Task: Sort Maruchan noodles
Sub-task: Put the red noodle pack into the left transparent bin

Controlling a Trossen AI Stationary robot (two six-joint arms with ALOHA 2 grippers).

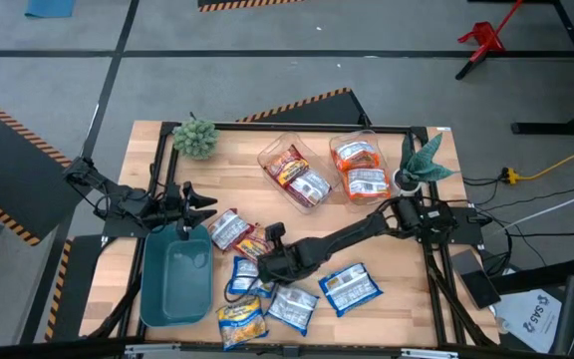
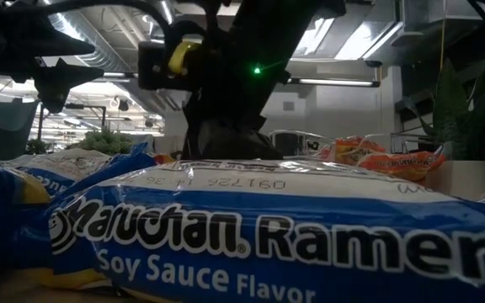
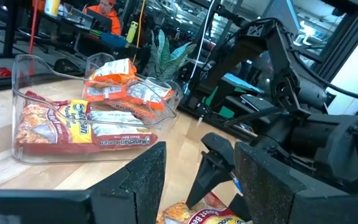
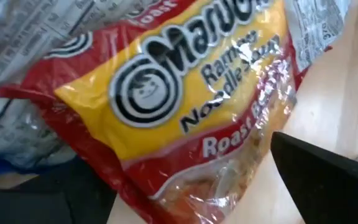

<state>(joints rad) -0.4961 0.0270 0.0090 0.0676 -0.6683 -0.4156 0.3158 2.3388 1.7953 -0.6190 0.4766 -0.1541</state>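
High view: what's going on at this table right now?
A two-arm robot is sorting ramen packets. The right end effector is down at the loose pile of packets in the middle of the table, open over a red-and-yellow roast-flavor packet, not gripping it. Two clear bins at the back are partly filled: red-brown packets in one clear bin, orange ones in the other. The left end effector waits, open, above the teal bin, which looks empty.
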